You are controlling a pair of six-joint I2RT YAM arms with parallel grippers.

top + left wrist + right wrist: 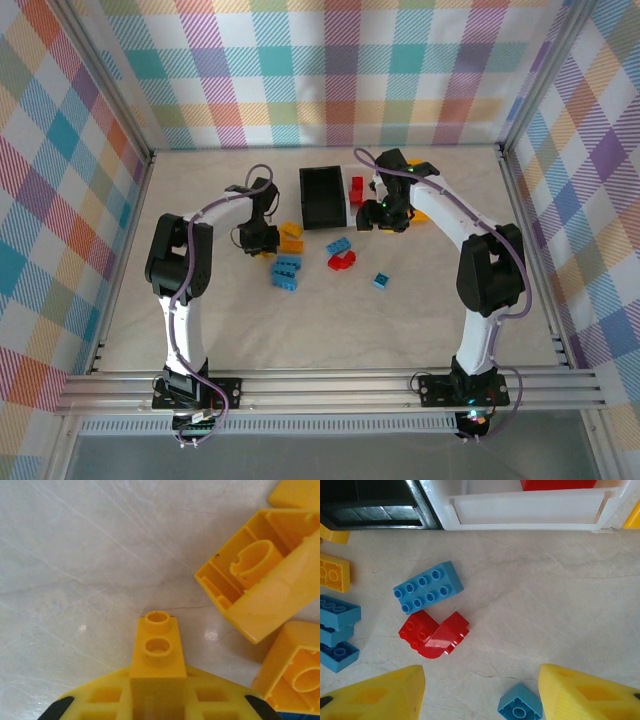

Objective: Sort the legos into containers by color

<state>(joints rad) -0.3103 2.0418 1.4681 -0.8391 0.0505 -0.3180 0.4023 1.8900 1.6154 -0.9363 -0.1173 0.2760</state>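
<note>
Small blue brick: a little blue studded plastic brick [381, 281] is found nearest the arm bases, alone on the pale marbled tabletop [300, 330]. In the right wrist view it [520, 709] is sat on the table between the fingers, nearer the right-hand one.

Blue stack: a few blue plastic bricks [286, 272] are piled together left of centre.

Red pair: a red curved piece and a red studded brick [342, 261] are pressed against each other [434, 634].

Blue eight-stud brick: it [338, 246] is laid flat just beyond the red pair [428, 586], pretty much touching.

Left gripper: the left gripper [258, 238] is clamped shut [157, 700] on a narrow yellow two-stud brick [158, 650], which is pinched between the yellow lattice fingers [107, 696]. Whether it's off the table can't be told.

Loose yellow bricks: these [290, 237] are parked just beside that gripper. One is tipped so its hollow underside is shown [260, 580].

Right gripper: the right gripper [385, 215] is held with its fingers [380, 695] spread wide [480, 700], and nothing is gripped.

Black plastic bin: it [322, 196] is set furthest back, open top up [370, 512].

White plastic bin: it [525, 507] is joined to the black one, and red bricks [356, 188] are seen inside it.

Orange-yellow bin: just a sliver [634, 517] is caught on the white bin's far side.
</note>
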